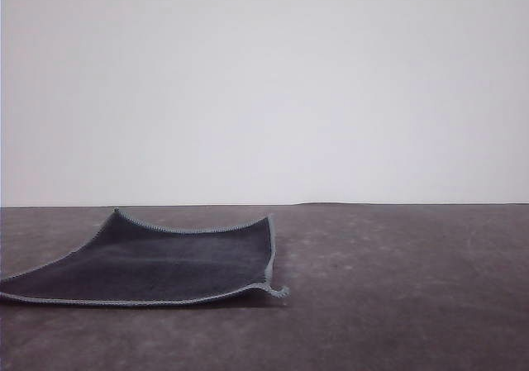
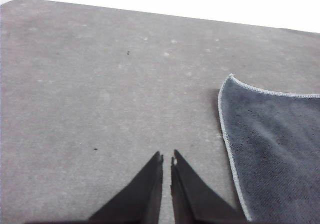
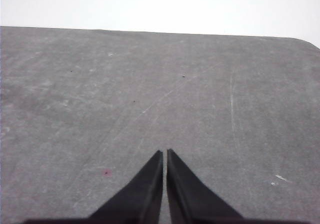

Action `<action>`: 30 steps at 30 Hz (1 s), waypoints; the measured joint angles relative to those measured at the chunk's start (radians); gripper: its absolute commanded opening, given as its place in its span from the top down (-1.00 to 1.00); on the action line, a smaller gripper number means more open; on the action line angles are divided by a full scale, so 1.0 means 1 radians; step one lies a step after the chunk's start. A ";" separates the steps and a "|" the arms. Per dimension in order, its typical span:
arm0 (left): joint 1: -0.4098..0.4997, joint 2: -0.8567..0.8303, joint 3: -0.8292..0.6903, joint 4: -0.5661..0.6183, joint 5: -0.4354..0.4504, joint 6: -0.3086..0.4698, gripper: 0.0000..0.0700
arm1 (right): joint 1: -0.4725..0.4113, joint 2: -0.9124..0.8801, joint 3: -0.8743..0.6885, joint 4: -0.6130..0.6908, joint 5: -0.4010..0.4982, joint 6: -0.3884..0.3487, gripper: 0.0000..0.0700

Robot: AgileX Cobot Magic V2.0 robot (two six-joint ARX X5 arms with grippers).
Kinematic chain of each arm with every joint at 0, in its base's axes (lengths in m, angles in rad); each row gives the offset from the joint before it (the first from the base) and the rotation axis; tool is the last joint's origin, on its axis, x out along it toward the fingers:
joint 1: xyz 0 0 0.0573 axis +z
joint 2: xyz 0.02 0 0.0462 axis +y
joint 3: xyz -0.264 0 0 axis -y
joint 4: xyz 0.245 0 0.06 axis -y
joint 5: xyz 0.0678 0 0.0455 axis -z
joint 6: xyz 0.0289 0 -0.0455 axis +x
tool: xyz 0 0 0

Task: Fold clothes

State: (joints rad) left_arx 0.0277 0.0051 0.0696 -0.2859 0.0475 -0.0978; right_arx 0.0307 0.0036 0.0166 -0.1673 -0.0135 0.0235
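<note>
With left gripper [image 2: 166, 159] and right gripper [image 3: 165, 154] closed and empty, open over table [image 1: 397, 288]; grasp cloth [image 1: 157, 263] by curled near corner.

A dark cloth [image 1: 157, 263] lies spread on the left half of a grey table [image 1: 397, 288], its far corners and near right corner curling up off the surface, the only thing rising in a gripper's path. To its right the tabletop runs bare to the far edge, open to approach from above or the side. The left gripper [image 2: 166, 158], fingers closed, hangs over bare surface just beside the cloth's stitched edge; the right gripper [image 3: 165, 153], also closed, hangs over unobstructed table.
</note>
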 measured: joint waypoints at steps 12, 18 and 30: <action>0.000 0.000 -0.002 0.005 0.000 -0.005 0.95 | 0.000 0.000 0.000 0.000 0.000 0.000 0.98; 0.000 0.000 -0.002 0.006 0.000 -0.033 0.95 | 0.000 0.000 0.000 0.000 -0.010 0.004 0.98; 0.000 0.000 -0.001 0.005 0.001 -0.047 0.95 | 0.000 0.000 0.000 -0.002 -0.013 0.030 0.98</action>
State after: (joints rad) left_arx 0.0277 0.0051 0.0682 -0.2812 0.0486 -0.1446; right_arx 0.0307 0.0036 0.0167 -0.1689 -0.0269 0.0539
